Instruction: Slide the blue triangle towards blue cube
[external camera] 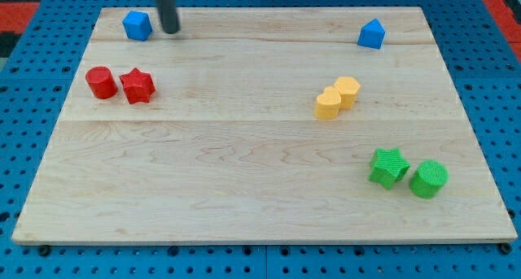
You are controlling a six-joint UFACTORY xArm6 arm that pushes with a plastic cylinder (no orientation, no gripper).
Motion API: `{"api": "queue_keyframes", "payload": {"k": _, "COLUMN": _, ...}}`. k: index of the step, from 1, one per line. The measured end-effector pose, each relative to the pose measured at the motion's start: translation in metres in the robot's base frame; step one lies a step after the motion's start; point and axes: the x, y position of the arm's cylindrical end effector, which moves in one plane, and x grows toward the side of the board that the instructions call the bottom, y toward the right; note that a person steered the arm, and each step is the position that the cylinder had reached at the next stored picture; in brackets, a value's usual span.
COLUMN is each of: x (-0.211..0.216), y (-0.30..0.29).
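The blue triangle sits near the view's top right on the wooden board. The blue cube sits near the view's top left. My tip rests on the board just to the right of the blue cube, a small gap apart from it. The tip is far to the left of the blue triangle. The rod rises out of the view's top edge.
A red cylinder and a red star lie together at the left. A yellow heart and a yellow hexagon touch right of centre. A green star and a green cylinder sit at the bottom right.
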Motion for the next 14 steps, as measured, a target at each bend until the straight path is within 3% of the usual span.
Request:
{"api": "queue_keyframes", "payload": {"k": 1, "x": -0.005, "y": 0.111}}
{"api": "queue_keyframes", "payload": {"k": 3, "x": 0.056, "y": 0.286}}
{"api": "queue_keyframes", "payload": {"k": 4, "x": 0.059, "y": 0.369}}
{"api": "queue_keyframes", "payload": {"k": 5, "x": 0.015, "y": 0.376}}
{"api": "queue_keyframes", "payload": {"k": 7, "x": 0.031, "y": 0.236}}
{"api": "queue_keyframes", "payload": {"k": 9, "x": 0.0, "y": 0.223}}
{"api": "queue_keyframes", "payload": {"k": 11, "x": 0.017, "y": 0.054}}
{"api": "queue_keyframes", "payload": {"k": 12, "x": 0.013, "y": 0.013}}
{"api": "queue_keyframes", "payload": {"k": 14, "x": -0.046, "y": 0.062}}
